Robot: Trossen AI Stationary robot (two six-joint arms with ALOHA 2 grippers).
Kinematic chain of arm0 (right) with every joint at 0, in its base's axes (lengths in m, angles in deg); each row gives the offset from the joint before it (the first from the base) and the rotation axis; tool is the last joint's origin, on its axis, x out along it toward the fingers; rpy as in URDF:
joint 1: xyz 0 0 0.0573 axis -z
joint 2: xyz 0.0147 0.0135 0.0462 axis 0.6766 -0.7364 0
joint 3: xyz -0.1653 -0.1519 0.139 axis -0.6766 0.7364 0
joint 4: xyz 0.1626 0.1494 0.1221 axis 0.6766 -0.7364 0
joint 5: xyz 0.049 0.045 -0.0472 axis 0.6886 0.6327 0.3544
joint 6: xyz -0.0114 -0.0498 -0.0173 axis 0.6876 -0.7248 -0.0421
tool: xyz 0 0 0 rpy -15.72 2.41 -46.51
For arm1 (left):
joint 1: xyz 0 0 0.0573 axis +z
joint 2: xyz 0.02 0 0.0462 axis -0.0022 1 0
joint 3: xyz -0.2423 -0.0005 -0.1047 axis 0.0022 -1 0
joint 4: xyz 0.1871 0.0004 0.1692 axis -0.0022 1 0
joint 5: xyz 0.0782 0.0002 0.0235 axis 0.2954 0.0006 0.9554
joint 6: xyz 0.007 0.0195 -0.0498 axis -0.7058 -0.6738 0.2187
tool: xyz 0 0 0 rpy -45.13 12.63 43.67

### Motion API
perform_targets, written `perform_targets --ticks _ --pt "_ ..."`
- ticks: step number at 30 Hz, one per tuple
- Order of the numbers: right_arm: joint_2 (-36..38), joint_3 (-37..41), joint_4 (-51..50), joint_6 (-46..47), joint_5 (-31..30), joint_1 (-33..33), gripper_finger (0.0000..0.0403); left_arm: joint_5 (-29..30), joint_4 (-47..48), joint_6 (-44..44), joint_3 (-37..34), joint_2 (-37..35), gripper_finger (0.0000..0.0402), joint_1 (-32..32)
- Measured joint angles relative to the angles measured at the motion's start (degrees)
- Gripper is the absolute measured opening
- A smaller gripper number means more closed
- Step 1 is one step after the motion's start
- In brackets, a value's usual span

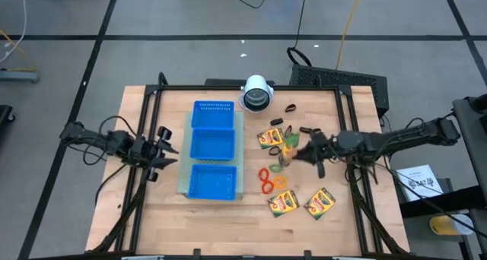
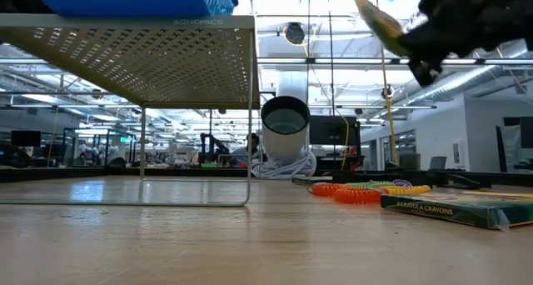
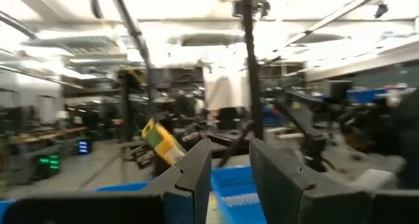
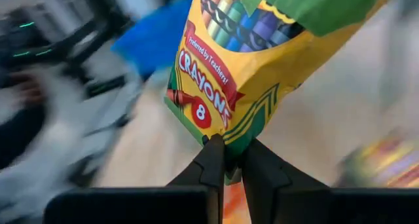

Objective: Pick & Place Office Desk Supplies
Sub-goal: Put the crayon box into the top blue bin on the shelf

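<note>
Right end effector (image 4: 226, 160): clamped on the bottom edge of a crayon box (image 4: 252, 60), held above the worktop (image 1: 152, 214), right of centre.
Left end effector (image 1: 166, 155): narrowly parted, empty, left of the blue tray (image 1: 212, 150).
Other crayon boxes (image 1: 302, 204): two toward the front, one near the middle by the trays.

Bare counter (image 1: 160, 207) is lying open along the lower edge and lower left of the high view. Blue tray (image 1: 212, 149) is blocking the centre, sitting on a raised mesh shelf (image 2: 141, 56). White cylinder (image 1: 257, 93) is standing at upper centre. Crayon boxes (image 1: 283, 203), rings (image 1: 266, 180) and clips (image 1: 289, 108) are crowding right of centre, around the right hand (image 1: 297, 151). Left hand (image 1: 169, 148) is moving, left of the tray.
</note>
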Motion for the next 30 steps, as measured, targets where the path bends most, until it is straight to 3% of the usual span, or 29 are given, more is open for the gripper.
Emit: perform_targets --ticks 7,12,15,20,25,30 --pt "-3.4 0.0 12.2 -20.3 -21.2 0.1 0.0022 15.4 -1.9 -6.8 0.0 0.0 0.0115 0.0" --pt "-7.5 0.0 22.5 -29.2 -24.6 1.5 0.0022 30.3 -7.5 -5.5 0.0 0.0 0.0115 0.0" --pt "-9.8 0.0 25.8 -31.0 -24.5 3.3 0.0022 33.1 -6.2 -0.8 2.0 2.6 0.0115 0.0" --pt "-13.9 0.0 27.8 -30.1 -24.5 6.3 0.0022 37.7 1.5 3.0 13.5 16.2 0.0128 0.4" --pt "-18.2 -0.1 32.1 -29.5 -22.8 7.2 0.0022 40.3 9.6 2.2 29.3 35.2 0.0191 3.9" --pt "-22.9 -2.4 35.9 -32.1 -19.8 7.0 0.0022 35.8 12.9 -7.0 42.6 50.2 0.0251 8.3"
